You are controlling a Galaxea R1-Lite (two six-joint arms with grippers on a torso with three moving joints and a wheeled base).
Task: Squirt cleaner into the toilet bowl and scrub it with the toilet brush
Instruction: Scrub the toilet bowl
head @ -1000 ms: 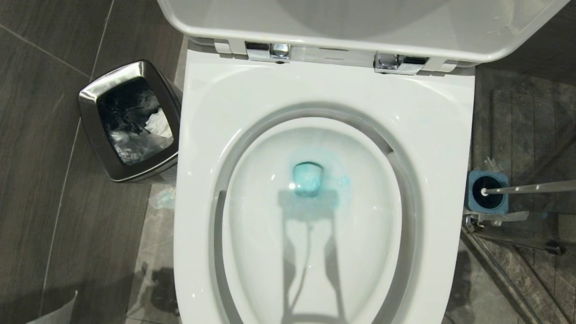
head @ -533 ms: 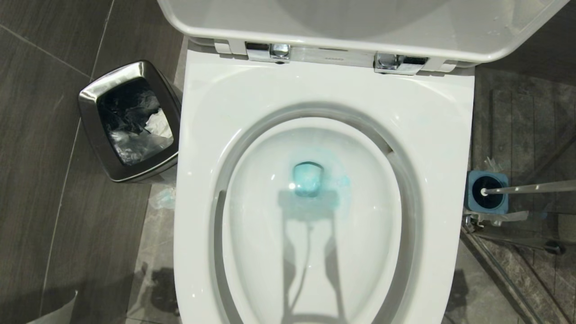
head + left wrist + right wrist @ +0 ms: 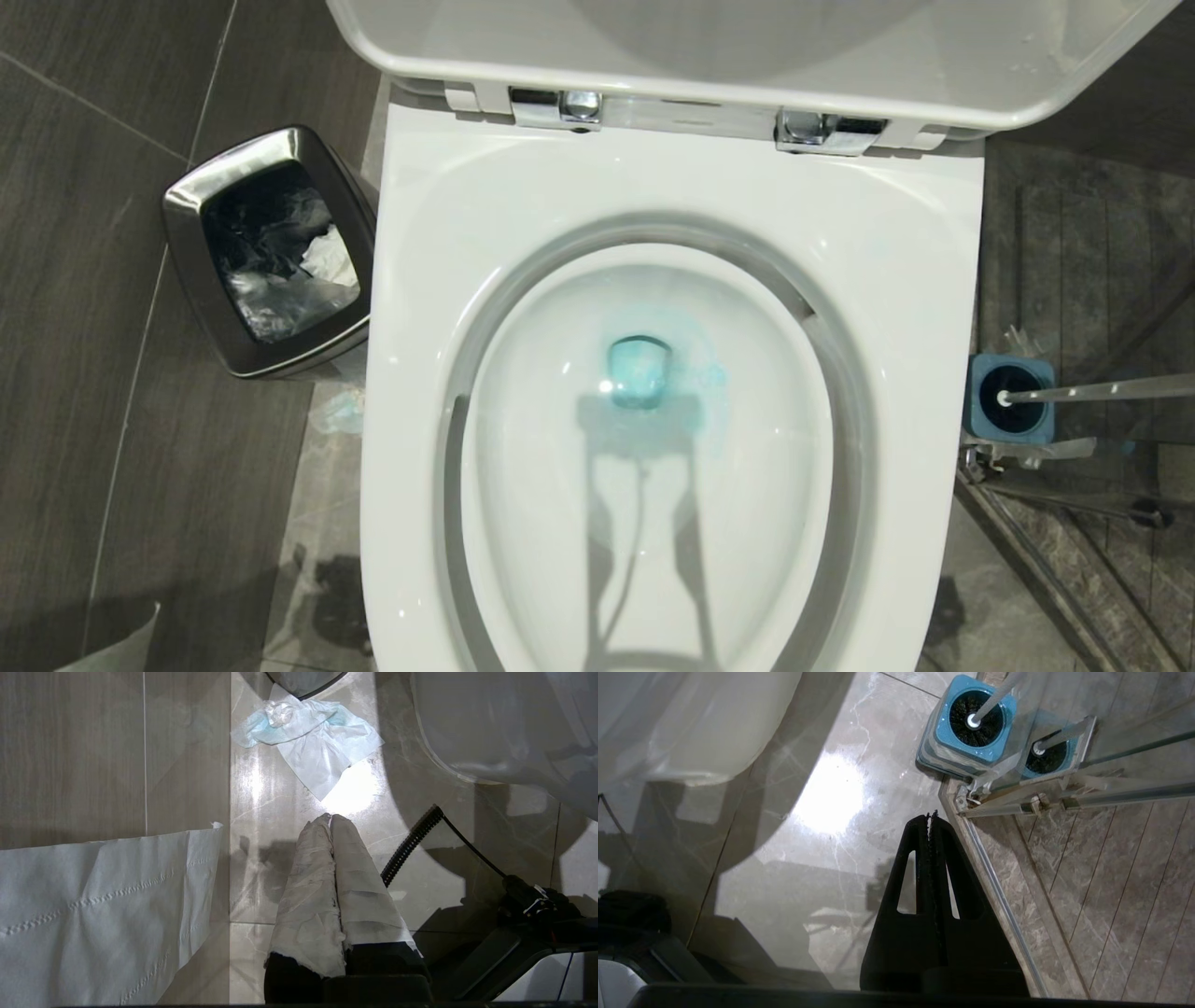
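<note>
Down in the toilet bowl, teal cleaner is already pooled; scrubbing is judged pending. Beside the bowl, the left pincer is seen closed, empty. Near the right pincer, closed and empty, the toilet brush stands in its holder; opening and reaching are called for.

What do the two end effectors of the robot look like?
The left end effector has two tapering fingers wrapped in white, soiled paper-like covering over black bases, with a black coiled cable beside it. The right end effector is bare black, with triangular fingers, slotted cutouts and toothed inner edges.
</note>
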